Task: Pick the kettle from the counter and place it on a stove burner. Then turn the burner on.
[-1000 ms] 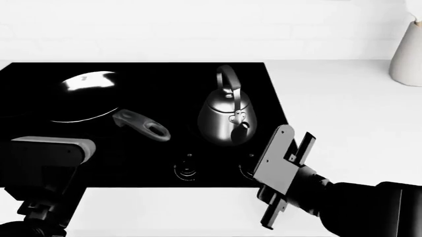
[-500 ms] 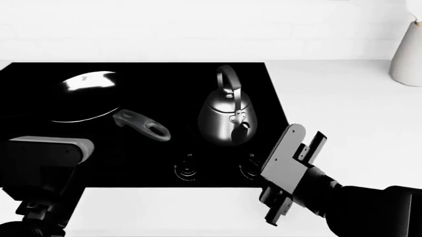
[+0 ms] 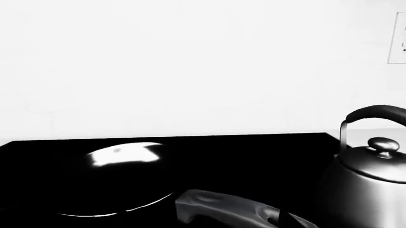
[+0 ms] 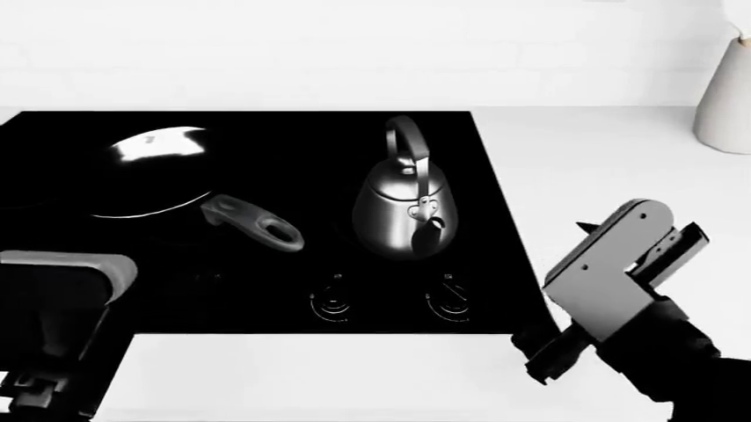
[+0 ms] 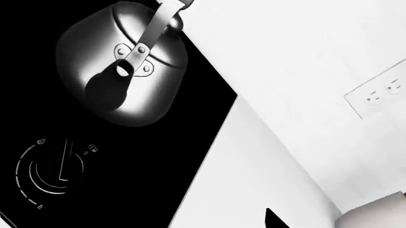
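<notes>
One kettle [image 4: 406,211] sits upright on the black glass cooktop [image 4: 493,189], spout toward us, handle arch running front to back; the frying pan [image 4: 147,171] beside it holds nothing. We see the right gripper [image 4: 628,264] over the white counter [image 4: 610,167], holding nothing, jaw state unclear; left arm in view at the lower left.

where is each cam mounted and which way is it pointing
Head view: on the head, looking forward and down at the cooktop, kettle and frying pan; both arms show, the right tool over the counter.
Left wrist view: low, looking level across the pan toward the wall; no robot part clearly shows.
Right wrist view: above the cooktop edge, looking down at the kettle and a knob; only a dark sliver at the frame edge.
All three share the kettle.
</notes>
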### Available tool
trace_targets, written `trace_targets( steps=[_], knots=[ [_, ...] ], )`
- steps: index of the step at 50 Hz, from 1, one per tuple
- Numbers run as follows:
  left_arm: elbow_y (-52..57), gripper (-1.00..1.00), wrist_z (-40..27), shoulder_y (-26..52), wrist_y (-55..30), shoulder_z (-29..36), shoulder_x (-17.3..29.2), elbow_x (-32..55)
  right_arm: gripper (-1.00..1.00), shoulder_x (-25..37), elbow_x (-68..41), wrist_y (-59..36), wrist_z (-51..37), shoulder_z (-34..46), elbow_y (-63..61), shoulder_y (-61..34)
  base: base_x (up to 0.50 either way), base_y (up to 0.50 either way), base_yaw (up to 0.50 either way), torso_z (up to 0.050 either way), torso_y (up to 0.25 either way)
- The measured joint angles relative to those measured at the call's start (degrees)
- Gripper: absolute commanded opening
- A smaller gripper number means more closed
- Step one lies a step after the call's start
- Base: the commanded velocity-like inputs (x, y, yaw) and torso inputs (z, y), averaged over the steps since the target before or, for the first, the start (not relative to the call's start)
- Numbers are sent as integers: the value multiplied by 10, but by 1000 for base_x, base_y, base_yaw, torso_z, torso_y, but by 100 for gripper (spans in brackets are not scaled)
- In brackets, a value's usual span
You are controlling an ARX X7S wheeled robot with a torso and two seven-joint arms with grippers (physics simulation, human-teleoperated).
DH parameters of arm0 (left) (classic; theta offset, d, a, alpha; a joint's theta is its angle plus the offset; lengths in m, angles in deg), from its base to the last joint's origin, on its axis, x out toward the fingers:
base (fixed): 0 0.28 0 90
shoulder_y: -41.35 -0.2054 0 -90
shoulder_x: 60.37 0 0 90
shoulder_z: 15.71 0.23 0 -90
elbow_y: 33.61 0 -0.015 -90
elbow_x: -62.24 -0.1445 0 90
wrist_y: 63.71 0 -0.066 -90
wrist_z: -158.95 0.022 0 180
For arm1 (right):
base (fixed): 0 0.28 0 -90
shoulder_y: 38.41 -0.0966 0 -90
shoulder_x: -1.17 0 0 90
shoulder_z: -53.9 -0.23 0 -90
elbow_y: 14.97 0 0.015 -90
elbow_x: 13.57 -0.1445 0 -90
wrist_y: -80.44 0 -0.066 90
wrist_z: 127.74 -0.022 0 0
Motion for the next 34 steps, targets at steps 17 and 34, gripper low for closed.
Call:
trace_targets(
  steps=[17,34],
  knots=[
    [60,100,79,-155,89,-153,21,29,100,-8,-390,-109,-292,-269,-117,63,0,0,0,0,0],
    [95,100,99,-249,142,-320,48,115,100,10,-888,-241,-486,-1113,-145,445,0,0,0,0,0]
  ],
)
